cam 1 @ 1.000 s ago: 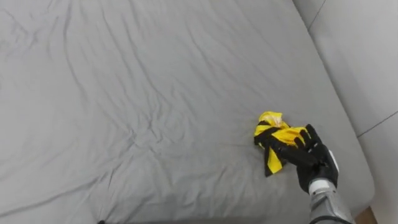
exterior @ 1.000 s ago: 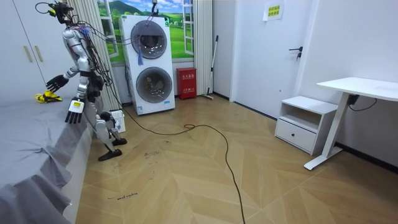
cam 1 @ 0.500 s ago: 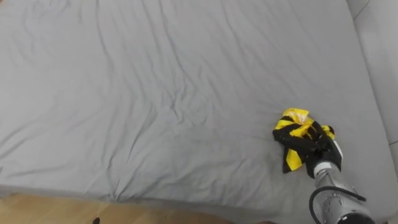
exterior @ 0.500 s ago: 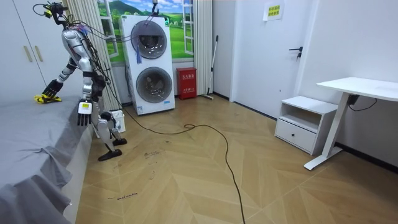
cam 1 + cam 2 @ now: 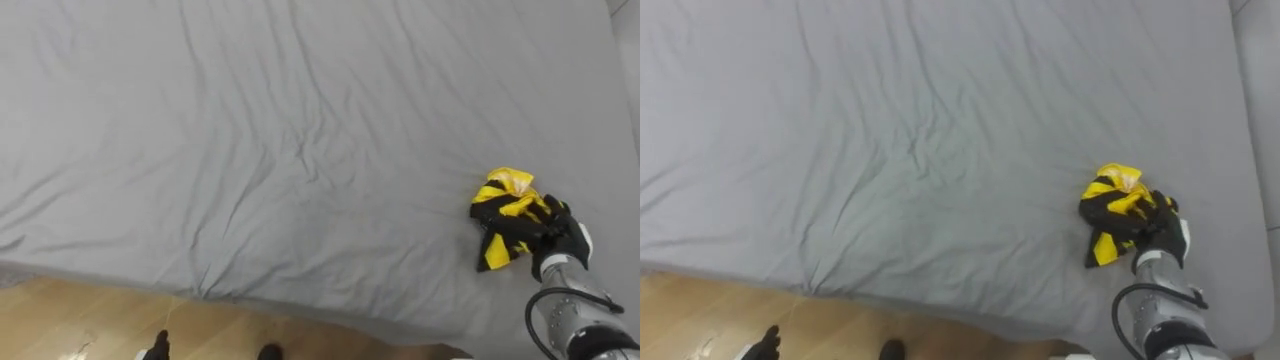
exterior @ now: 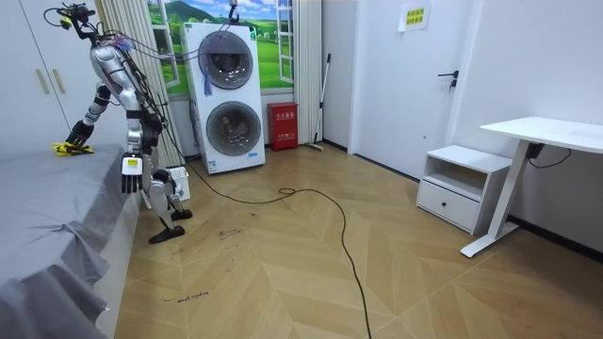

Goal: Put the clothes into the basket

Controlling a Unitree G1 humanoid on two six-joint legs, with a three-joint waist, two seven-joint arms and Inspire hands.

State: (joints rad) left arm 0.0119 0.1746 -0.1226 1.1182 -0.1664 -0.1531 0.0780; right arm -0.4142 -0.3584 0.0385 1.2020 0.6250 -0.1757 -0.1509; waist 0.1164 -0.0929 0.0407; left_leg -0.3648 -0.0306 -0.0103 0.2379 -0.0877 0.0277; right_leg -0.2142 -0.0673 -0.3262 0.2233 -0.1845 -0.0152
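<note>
Garment, yellow-black, bunched on grey bed; right hand curled into its folds. Left hand hangs relaxed, fingers straight. Risk: shallow hold, cloth slipping free on lift.

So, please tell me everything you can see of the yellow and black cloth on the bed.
The yellow and black cloth is one small crumpled bundle of soft fabric, bright yellow with black stripes. It lies on the grey sheet near the bed's right edge. The right hand grips its right side, fingers curled into the folds.
</note>
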